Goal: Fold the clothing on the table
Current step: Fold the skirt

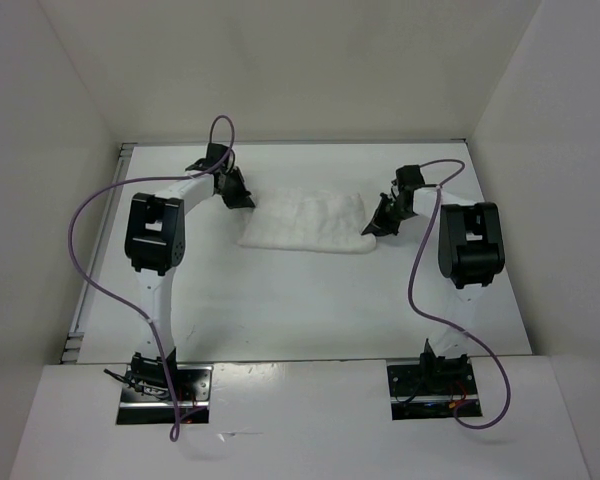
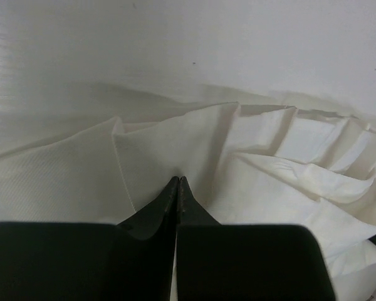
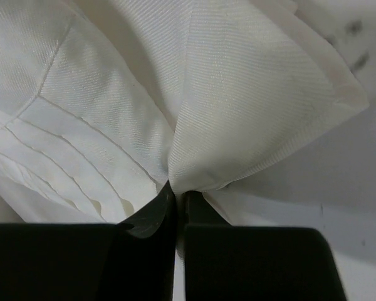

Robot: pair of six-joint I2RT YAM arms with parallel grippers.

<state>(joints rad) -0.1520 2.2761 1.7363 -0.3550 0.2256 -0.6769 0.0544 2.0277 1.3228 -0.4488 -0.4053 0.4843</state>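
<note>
1. Left gripper (image 2: 177, 187): fingers pressed together, tips nipping the garment (image 1: 310, 225) at its left edge.
2. Right gripper (image 3: 177, 195): fingers closed, pinching a fold at the garment's right edge.
3. The garment lies bunched on the table (image 1: 300, 310), between the two grippers, towards the far side.

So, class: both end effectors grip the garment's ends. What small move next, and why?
Probably open the left gripper and keep the right shut: the left end effector and right end effector each pinch the clothing, which lies bunched on the table, so the right should still hold it.
</note>
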